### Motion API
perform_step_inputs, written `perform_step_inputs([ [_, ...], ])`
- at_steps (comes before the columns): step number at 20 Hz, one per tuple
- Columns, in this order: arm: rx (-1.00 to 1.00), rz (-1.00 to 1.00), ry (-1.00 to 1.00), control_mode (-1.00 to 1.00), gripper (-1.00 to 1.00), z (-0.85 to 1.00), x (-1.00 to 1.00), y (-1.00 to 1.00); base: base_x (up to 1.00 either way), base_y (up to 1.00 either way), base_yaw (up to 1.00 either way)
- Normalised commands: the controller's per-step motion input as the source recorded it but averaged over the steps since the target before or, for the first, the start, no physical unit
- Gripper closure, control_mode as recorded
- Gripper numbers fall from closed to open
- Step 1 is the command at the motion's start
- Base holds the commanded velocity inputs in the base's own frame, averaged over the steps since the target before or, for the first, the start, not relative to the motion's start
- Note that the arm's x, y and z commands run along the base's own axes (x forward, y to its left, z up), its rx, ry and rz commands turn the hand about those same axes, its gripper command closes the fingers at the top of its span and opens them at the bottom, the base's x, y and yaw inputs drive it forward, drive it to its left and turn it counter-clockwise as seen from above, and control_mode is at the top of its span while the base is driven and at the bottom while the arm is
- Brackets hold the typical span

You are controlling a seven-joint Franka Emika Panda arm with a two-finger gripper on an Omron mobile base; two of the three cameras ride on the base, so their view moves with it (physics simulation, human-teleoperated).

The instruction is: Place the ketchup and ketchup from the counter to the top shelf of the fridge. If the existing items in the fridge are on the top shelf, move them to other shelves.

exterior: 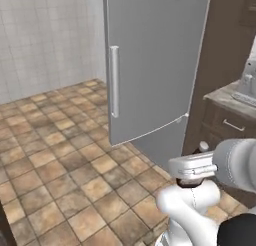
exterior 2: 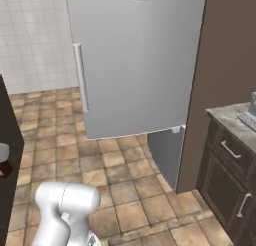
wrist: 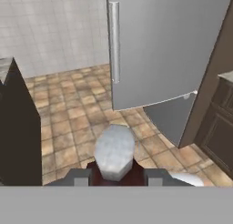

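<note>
A: Where does the arm sit?

B: In the left base view its white links bend low at the lower right, the wide grey wrist turned sideways, level with the floor.

A: And the gripper (wrist: 116, 176)?

B: In the hand view its two dark fingers (wrist: 78, 178) stand close at either side of a ketchup bottle (wrist: 114, 155), whose grey cap rises just above them. The jaws are clamped on its dark red body.

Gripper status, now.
Gripper: shut on a ketchup bottle, its pale cap sticking up between the fingertips.
</note>
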Motion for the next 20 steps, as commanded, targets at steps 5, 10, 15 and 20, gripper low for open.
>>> perform_step_inputs([
  [5, 0.00, 0.00, 0.00, 1.00, 1.00, 0.00, 0.00, 0.00, 0.95, 1.00, 0.28],
  [10, 0.00, 0.00, 0.00, 1.00, 1.00, 0.00, 0.00, 0.00, 1.00, 0.98, 0.12],
  [15, 0.00, 0.00, 0.00, 1.00, 1.00, 0.00, 0.00, 0.00, 1.00, 0.91, 0.11],
  [20, 0.00, 0.00, 0.00, 1.00, 1.00, 0.00, 0.00, 0.00, 1.00, 0.81, 0.12],
])
